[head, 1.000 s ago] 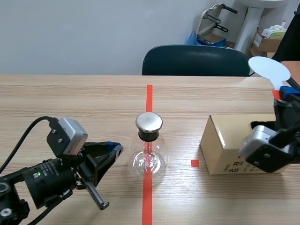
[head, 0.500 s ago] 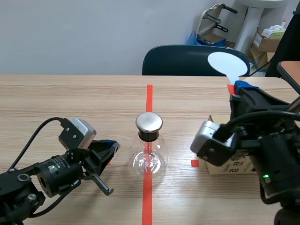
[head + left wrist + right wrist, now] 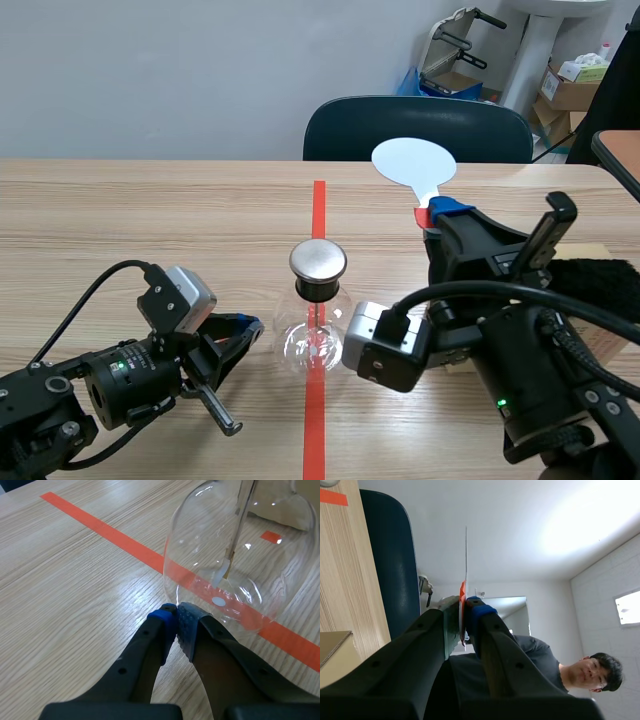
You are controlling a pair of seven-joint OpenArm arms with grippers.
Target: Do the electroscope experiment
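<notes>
Pinching paddle [image 3: 413, 162] upright: right end effector [image 3: 437, 214], near flask [image 3: 318, 338] | left end effector [image 3: 176, 614] pressed together beside flask

Bright, even room light fills the scene view. The tabletop [image 3: 150, 220] is lit flat, with faint soft shadows under the left arm [image 3: 110, 385] at lower left. The metal cap [image 3: 318, 259] of the glass flask [image 3: 318, 345] has a dull sheen. In the left wrist view, pale glare lies on the wood beside the flask, whose wall carries small white glints. In the right wrist view the ceiling [image 3: 590, 515] glares white. The right gripper [image 3: 463, 607], clamped on the white paddle [image 3: 414, 162], shows dark against it.
</notes>
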